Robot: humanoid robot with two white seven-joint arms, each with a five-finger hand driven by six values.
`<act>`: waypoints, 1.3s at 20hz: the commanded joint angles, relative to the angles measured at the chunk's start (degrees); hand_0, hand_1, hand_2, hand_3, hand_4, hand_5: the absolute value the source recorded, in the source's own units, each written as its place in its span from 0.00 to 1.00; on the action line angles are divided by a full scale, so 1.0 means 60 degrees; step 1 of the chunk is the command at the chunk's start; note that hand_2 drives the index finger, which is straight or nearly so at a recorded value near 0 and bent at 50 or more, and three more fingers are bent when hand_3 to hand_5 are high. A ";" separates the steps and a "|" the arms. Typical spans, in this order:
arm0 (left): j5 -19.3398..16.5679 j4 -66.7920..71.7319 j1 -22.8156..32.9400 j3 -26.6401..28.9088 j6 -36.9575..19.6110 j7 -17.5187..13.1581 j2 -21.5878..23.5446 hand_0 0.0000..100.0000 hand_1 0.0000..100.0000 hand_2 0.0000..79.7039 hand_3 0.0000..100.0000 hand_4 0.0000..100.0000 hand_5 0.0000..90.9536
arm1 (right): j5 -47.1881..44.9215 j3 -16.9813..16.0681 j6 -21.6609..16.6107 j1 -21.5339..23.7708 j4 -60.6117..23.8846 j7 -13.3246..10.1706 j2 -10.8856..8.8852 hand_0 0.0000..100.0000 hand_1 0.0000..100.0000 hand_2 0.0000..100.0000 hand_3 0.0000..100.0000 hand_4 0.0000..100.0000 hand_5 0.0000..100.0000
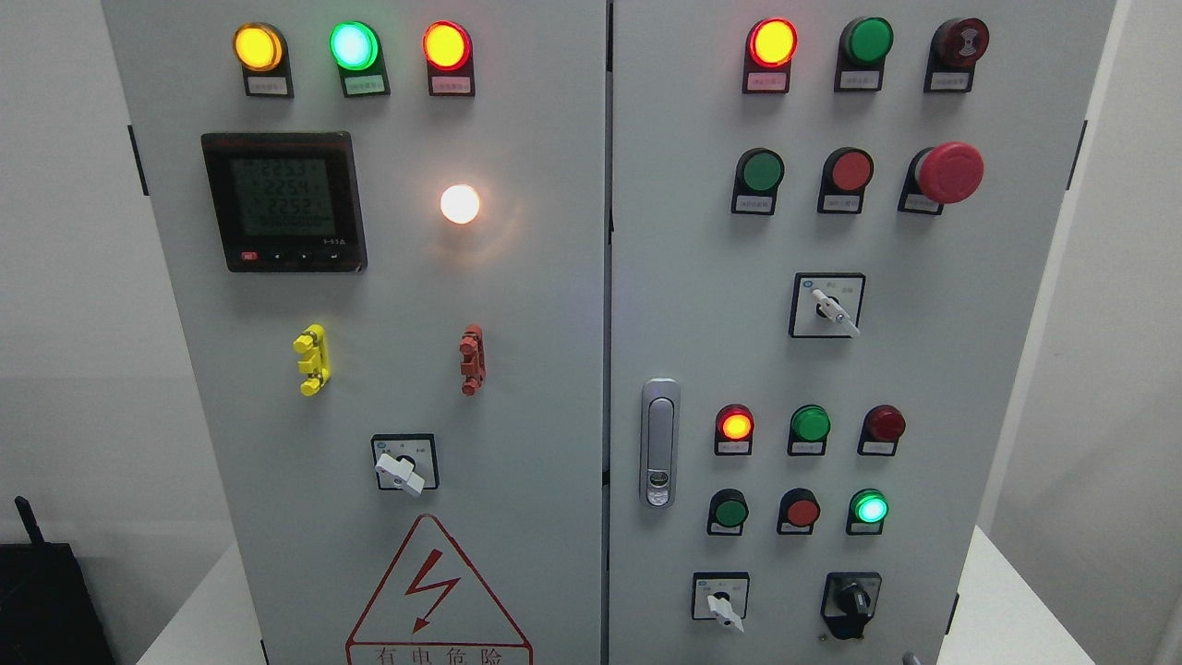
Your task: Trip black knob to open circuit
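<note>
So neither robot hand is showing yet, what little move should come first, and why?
Probably bring the right arm up toward the black knob at the lower right of the right door. No hand is in view, nothing touches the knob, and it sits nearest the picture's right side.

Standing here, hardly any of the robot shows in the head view. One small grey tip [910,658] pokes up at the bottom edge, at about five o'clock from the middle (too little shows to tell whether it is a fingertip). It sits right of centre, with no wrist, palm or forearm to be made out below it.
</note>
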 commanded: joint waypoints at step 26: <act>0.0023 -0.0002 -0.0024 0.0012 -0.0018 0.0002 -0.0015 0.12 0.39 0.00 0.00 0.00 0.00 | -0.0026 0.0365 -0.0710 0.1567 -0.1004 0.0059 0.0023 0.00 0.00 0.00 0.06 0.00 0.00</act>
